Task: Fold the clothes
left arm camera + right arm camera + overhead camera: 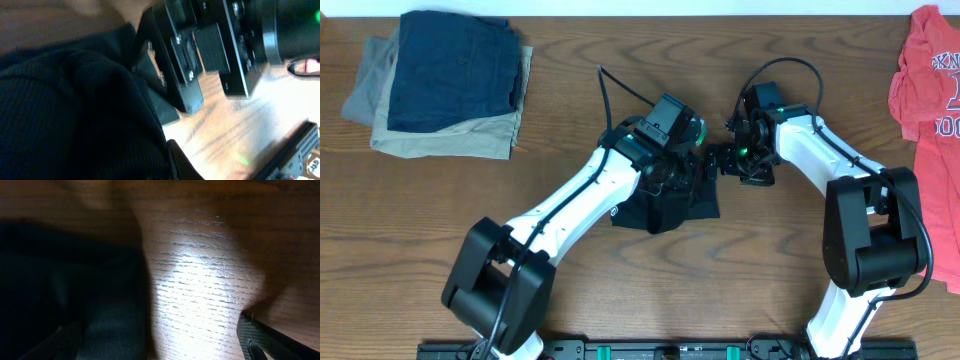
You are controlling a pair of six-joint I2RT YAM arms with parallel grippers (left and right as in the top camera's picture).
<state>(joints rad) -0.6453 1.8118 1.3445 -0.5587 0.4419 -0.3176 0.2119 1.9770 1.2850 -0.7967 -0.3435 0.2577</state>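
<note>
The black shirt [665, 212] lay bunched well apart from the folded stack [445, 85], pinched in the tightly closed left gripper [695, 165]. The right gripper [720, 160], jaws wide, hovered just beyond it, farther from the stack. So crowded, the grippers risked colliding, or snagging several crumpled layers.

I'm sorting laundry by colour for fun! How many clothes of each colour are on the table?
black soft-fabric shirt: 1
red printed t-shirt: 1
navy folded garment: 1
tan folded garment: 1
grey folded garment: 1
Total: 5
</note>
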